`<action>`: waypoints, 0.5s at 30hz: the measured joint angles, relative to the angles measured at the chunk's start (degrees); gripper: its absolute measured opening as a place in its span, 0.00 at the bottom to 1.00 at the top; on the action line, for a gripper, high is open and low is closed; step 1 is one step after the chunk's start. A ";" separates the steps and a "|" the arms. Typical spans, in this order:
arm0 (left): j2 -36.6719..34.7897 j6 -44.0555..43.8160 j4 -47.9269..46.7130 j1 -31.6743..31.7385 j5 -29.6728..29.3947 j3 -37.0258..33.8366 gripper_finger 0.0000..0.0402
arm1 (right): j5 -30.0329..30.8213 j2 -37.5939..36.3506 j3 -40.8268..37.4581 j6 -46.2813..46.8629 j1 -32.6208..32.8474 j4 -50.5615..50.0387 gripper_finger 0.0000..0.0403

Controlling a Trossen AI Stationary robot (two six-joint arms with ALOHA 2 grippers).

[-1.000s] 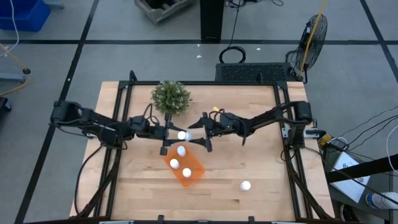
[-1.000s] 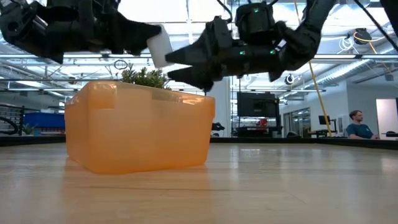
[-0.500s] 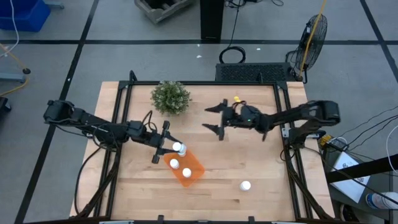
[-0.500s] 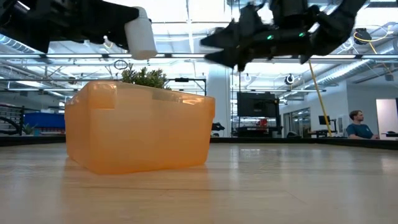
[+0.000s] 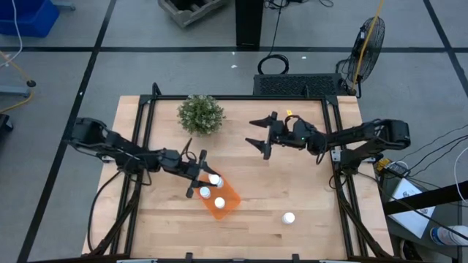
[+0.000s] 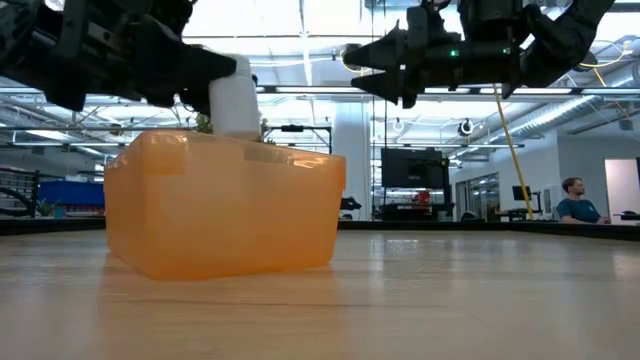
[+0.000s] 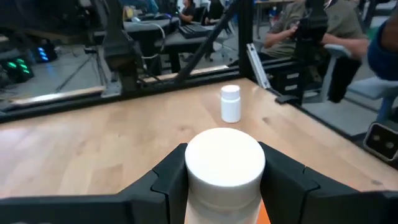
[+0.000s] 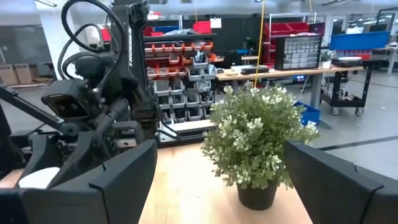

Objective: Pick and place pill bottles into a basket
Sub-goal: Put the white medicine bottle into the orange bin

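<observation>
My left gripper point(image 5: 204, 177) is shut on a white pill bottle point(image 5: 214, 179) over the far end of the orange basket point(image 5: 227, 197). In the low view the bottle point(image 6: 233, 95) stands upright, its lower end behind the basket's rim point(image 6: 225, 140). Three more bottles point(image 5: 205, 193) point(image 5: 219, 202) stand in the basket. One bottle point(image 5: 289, 218) stands on the table near the front right and also shows in the left wrist view point(image 7: 231, 104). My right gripper point(image 5: 262, 136) is open and empty, raised near the table's middle. My left gripper pinches the bottle between its two fingers point(image 7: 171, 177), one on each side of it just below the cap point(image 7: 225, 163). The fingers come about level from the table's left. The bottle is upright, its lower end hidden behind the basket wall.
A round green plant point(image 5: 200, 115) in a pot stands at the table's far side, left of the middle, and fills the right wrist view point(image 8: 258, 140). The low view shows a person point(image 6: 575, 200) seated far behind the table.
My left gripper has carried the bottle from beside my right gripper toward the table's near edge and down over the basket; the bottle has turned upright. My right gripper has drawn back toward the table's right and far edges, staying open.
</observation>
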 joint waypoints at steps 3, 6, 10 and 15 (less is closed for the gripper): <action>2.99 -1.40 3.44 0.02 0.51 0.02 0.39 | -0.01 0.13 0.00 0.39 0.02 -0.25 0.84; 5.25 -2.86 3.99 0.02 1.17 0.02 0.39 | 0.00 0.11 0.00 0.39 0.02 0.02 0.84; 7.21 -4.35 4.16 -0.25 1.53 0.02 0.39 | 0.00 0.11 0.00 0.39 0.02 -0.06 0.84; 8.41 -4.27 4.44 -0.70 1.61 0.02 0.39 | 0.00 0.11 0.02 0.40 0.02 -0.09 0.84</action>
